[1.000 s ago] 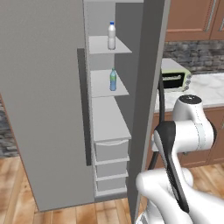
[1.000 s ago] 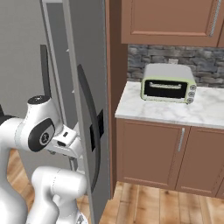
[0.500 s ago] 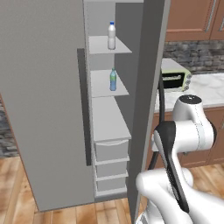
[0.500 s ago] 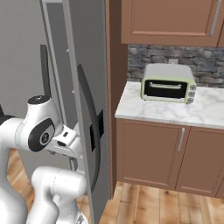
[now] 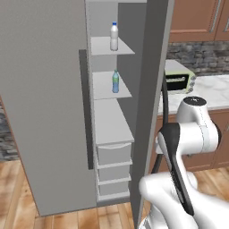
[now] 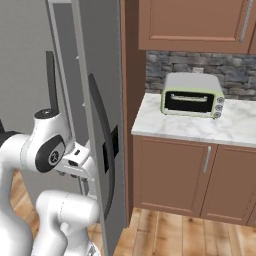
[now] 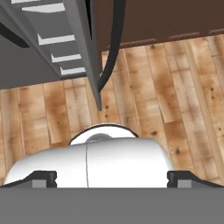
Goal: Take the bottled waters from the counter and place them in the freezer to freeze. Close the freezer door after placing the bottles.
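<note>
Nothing has moved: both bottled waters [image 5: 114,36] sit on freezer [image 5: 44,112] shelves, pincer [image 6: 111,148] spread wide.

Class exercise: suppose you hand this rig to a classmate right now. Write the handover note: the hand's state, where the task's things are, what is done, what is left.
Hand: open, empty, in free space in front of the freezer door's free edge.
Bottled waters: one on the top freezer shelf, the other on the shelf below, both upright.
Counter: carries the toaster oven.
Done: both bottles are in.
Left: push the door, which stands ajar, shut.
</note>
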